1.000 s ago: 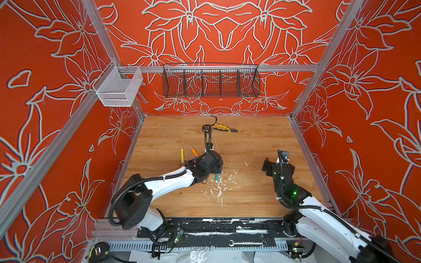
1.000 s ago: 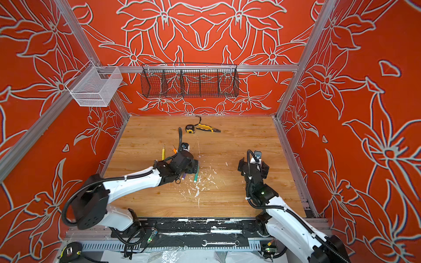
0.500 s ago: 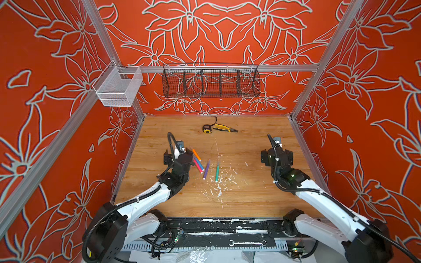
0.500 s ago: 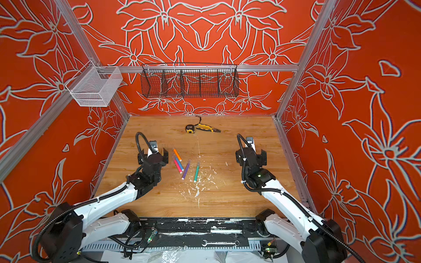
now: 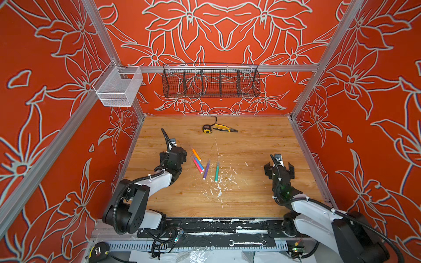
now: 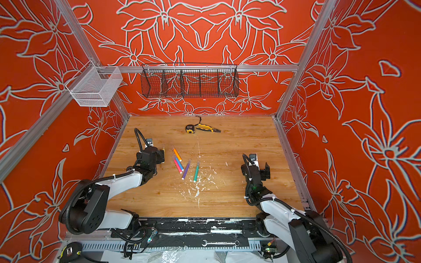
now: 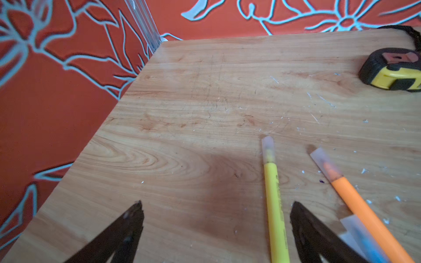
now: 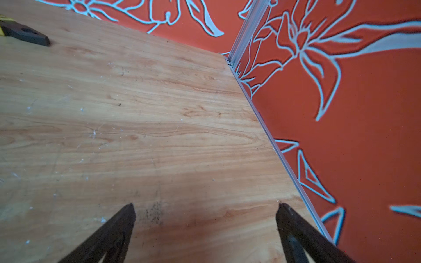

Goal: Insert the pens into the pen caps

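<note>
Left claw (image 7: pixel 216 205) and right claw (image 8: pixel 206 206) gape wide, both empty

No word, brand or number can be read anywhere. The yellow pen (image 7: pixel 274 205) carries a line of small darker print along its barrel in the left wrist view, too blurred to make out. The wrench (image 5: pixel 247 243) shows a faint marking on its shaft, and the tape measure (image 7: pixel 394 68) has a reddish face label; both are illegible.
</note>
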Tool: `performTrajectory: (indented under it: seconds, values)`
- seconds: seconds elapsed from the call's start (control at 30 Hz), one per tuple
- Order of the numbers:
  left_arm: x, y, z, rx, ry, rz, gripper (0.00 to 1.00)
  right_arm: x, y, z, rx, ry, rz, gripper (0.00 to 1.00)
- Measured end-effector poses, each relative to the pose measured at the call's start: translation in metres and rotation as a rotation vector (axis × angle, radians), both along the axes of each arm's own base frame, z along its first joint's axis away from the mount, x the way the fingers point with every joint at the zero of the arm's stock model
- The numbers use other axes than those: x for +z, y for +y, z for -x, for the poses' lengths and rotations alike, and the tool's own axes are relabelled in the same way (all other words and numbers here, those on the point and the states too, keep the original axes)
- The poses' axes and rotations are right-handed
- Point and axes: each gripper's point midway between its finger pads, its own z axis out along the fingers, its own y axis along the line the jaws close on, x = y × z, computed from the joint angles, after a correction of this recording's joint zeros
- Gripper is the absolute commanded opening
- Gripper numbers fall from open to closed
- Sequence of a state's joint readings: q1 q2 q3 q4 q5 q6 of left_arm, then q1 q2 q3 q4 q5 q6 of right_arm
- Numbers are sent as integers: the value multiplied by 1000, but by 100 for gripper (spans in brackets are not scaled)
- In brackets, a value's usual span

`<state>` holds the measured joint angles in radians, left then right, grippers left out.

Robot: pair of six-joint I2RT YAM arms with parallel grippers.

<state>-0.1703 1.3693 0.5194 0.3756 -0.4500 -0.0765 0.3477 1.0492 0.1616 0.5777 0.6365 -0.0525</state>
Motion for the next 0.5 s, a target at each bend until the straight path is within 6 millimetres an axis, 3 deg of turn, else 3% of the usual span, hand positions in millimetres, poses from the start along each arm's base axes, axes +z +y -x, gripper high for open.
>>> performTrajectory:
  seconds: [0.1, 0.3, 0.43, 0.5]
  values:
    - [-4, 27, 21, 45, -20, 57, 98, 9, 6, -10, 30, -64, -39, 98]
    - [-7, 42, 60, 112, -145, 62, 97, 14, -5, -18, -8, -111, -56, 98]
    - [-18, 40, 57, 96, -136, 54, 97, 3, -7, -30, 2, -117, -56, 98]
    - [-22, 33, 49, 55, -118, 54, 97, -16, -6, -34, 16, -71, -45, 97]
